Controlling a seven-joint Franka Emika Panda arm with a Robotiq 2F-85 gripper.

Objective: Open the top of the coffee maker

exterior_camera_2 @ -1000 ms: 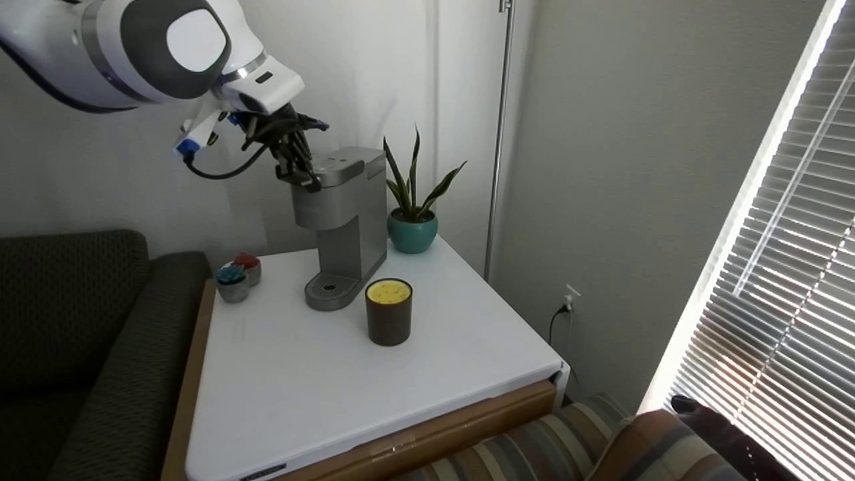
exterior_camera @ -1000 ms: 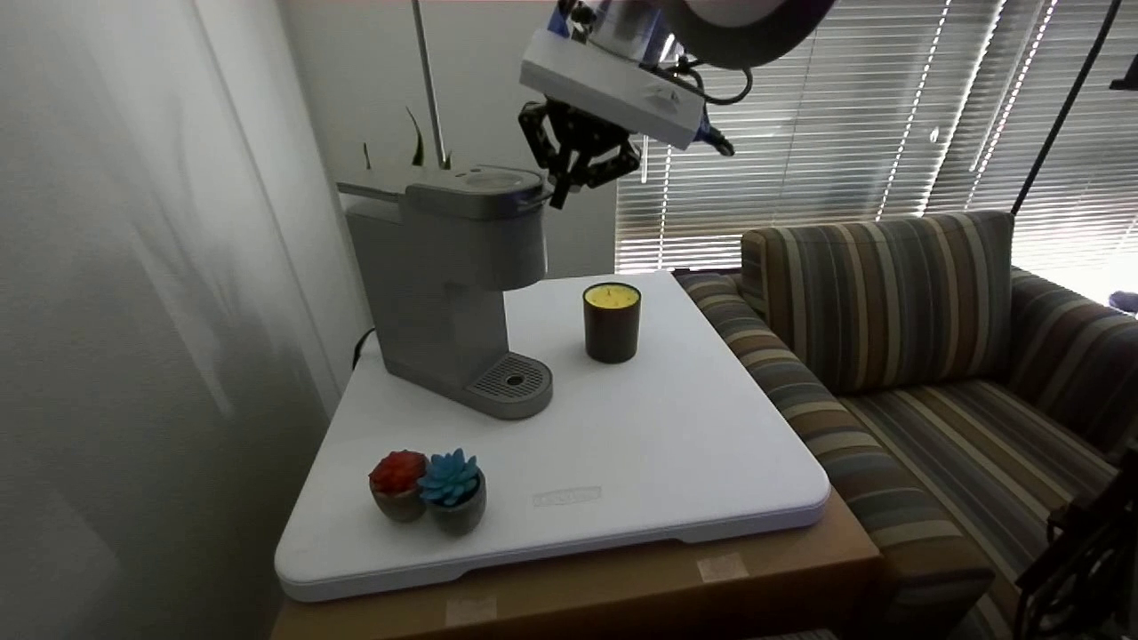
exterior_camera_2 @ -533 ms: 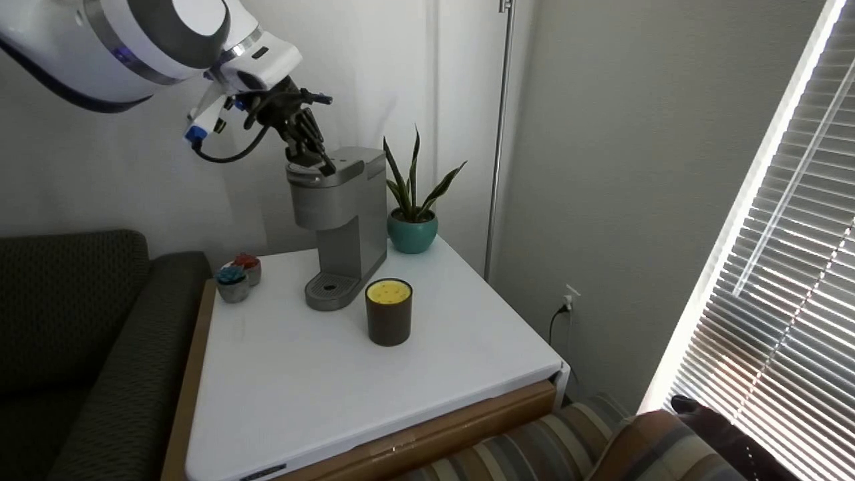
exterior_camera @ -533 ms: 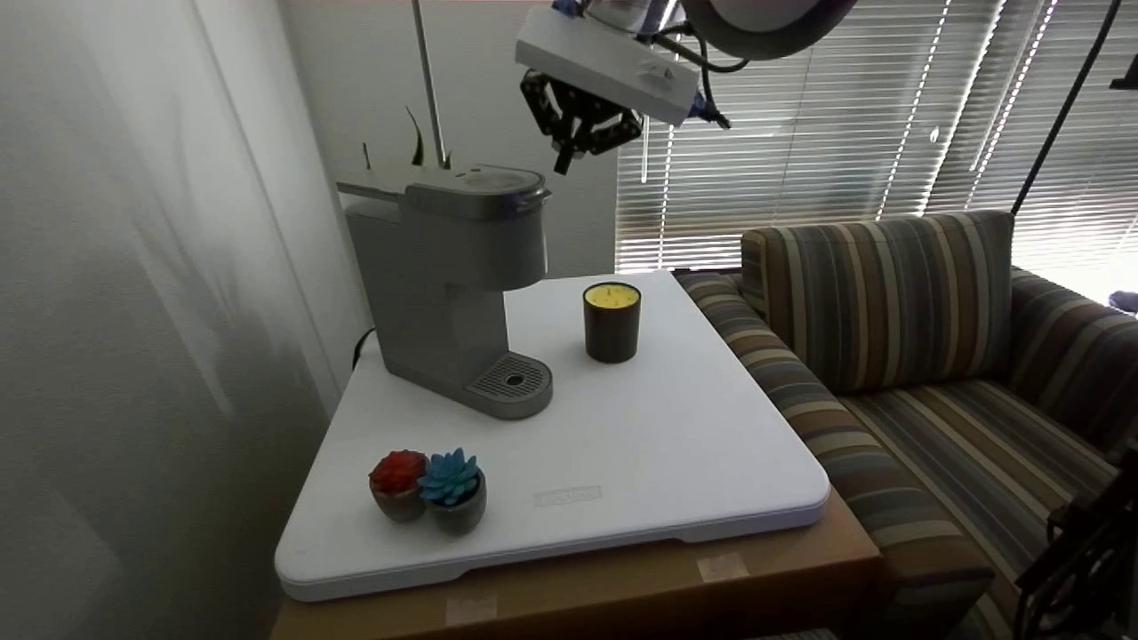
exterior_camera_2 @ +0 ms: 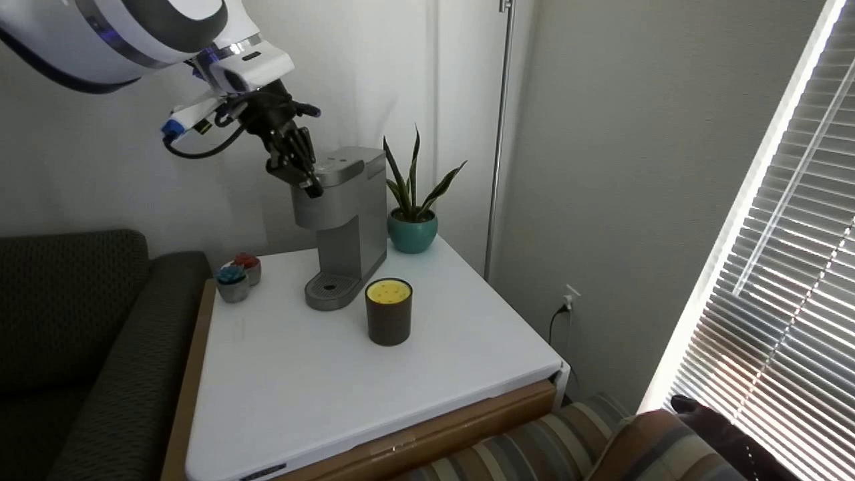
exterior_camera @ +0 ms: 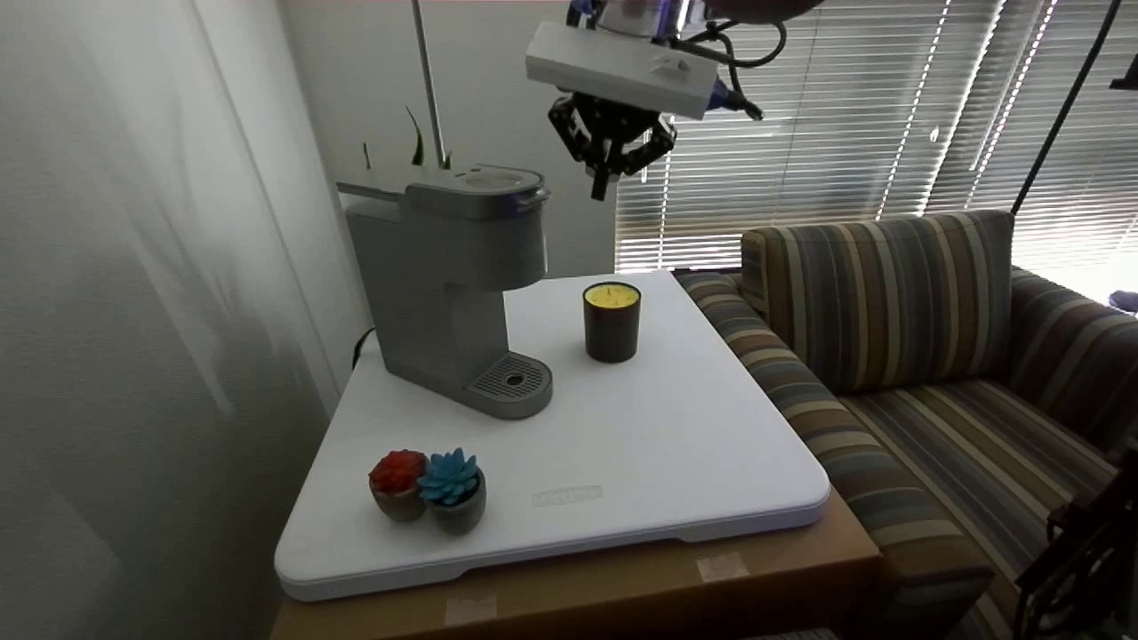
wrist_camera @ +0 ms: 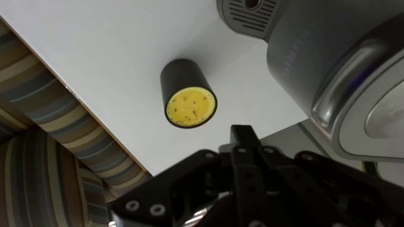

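Wrist view | 1 pincer point(wrist_camera: 244, 135), closed, empty | 1 coffee maker point(wrist_camera: 300, 60) | 1 top point(wrist_camera: 359, 116), lowered | 1 candle point(wrist_camera: 187, 94)

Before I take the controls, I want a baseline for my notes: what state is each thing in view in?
Top: shut.
Coffee maker: upright; whether switched on, cannot tell.
Fingers: closed together, holding nothing, not touching the top.
Candle: upright, no flame showing.
Red succulent: upright in its pot.
Blue succulent: upright in its pot.
Potted plant: upright.
Wall plug: plugged in.
Blinds: lowered.
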